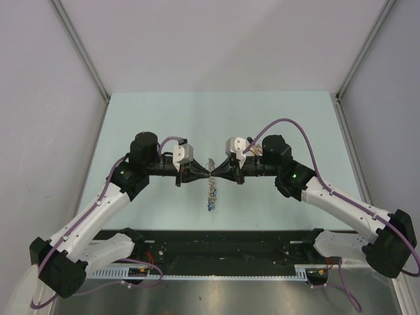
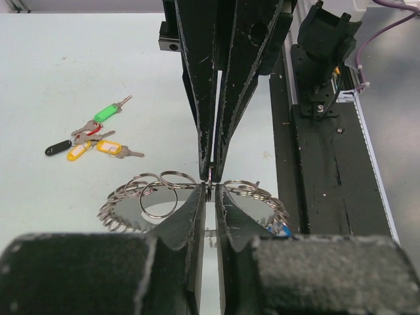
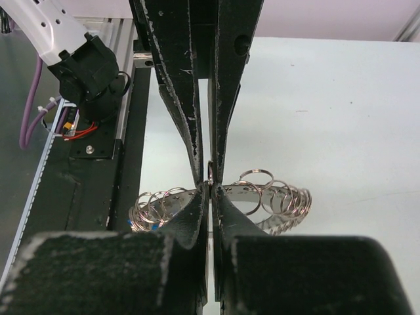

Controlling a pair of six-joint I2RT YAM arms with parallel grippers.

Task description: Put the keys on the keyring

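Grey metal shows between my two arms from above: the keyring (image 1: 211, 178) sits over the pale surface (image 1: 151, 125), with my left pincer (image 1: 205, 174) and right pincer (image 1: 218, 173) meeting tip to tip at its rim.

From the left wrist, my left jaws stand at a narrow slit about the rim; whether they bite I cannot tell. The keys (image 2: 92, 136) lie loose on the surface, well apart from the ring.

From the right wrist, my right jaws are fully closed on the rim.

I judge the ring is being steadied. Next, one pincer must let go and fetch a key.
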